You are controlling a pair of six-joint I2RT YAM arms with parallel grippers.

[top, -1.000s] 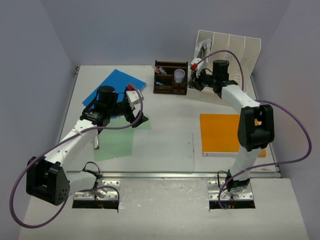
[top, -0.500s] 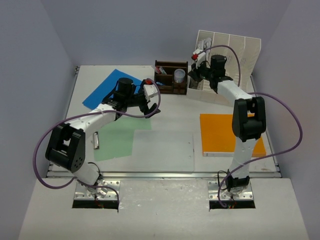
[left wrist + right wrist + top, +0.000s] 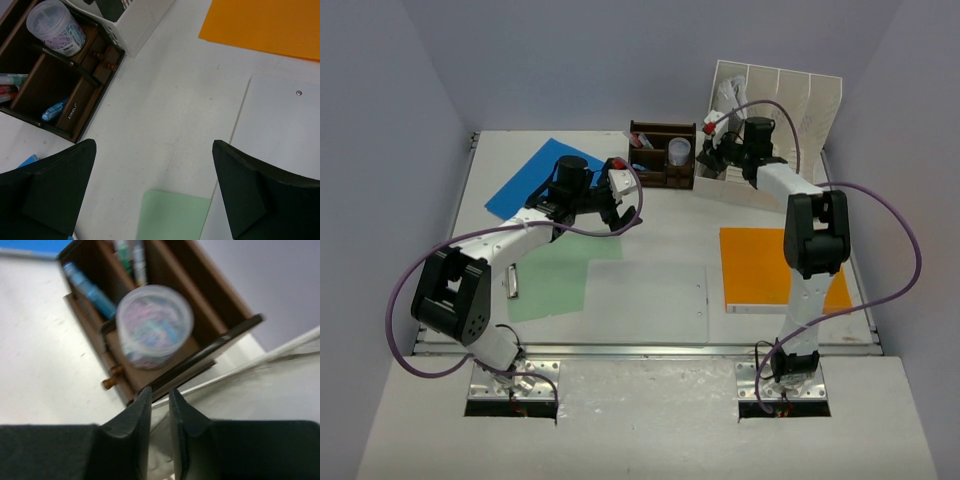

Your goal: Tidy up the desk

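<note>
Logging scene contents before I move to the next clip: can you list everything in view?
desk: one, white, under everything
blue sheet: one, blue, far left
green sheet: one, pale green, near left
small object: one, whitish, at the green sheet's left edge; kind unclear
white board: one, white, near centre
orange pad: one, orange, right
organizer: one, dark brown, far centre
tub of clips: one, clear, in the organizer
markers: several, mixed colours, in the organizer
file rack: one, white, far right
left tool: one, black, wide open above the desk
right tool: one, black, jaws a narrow gap apart, by the file rack
</note>
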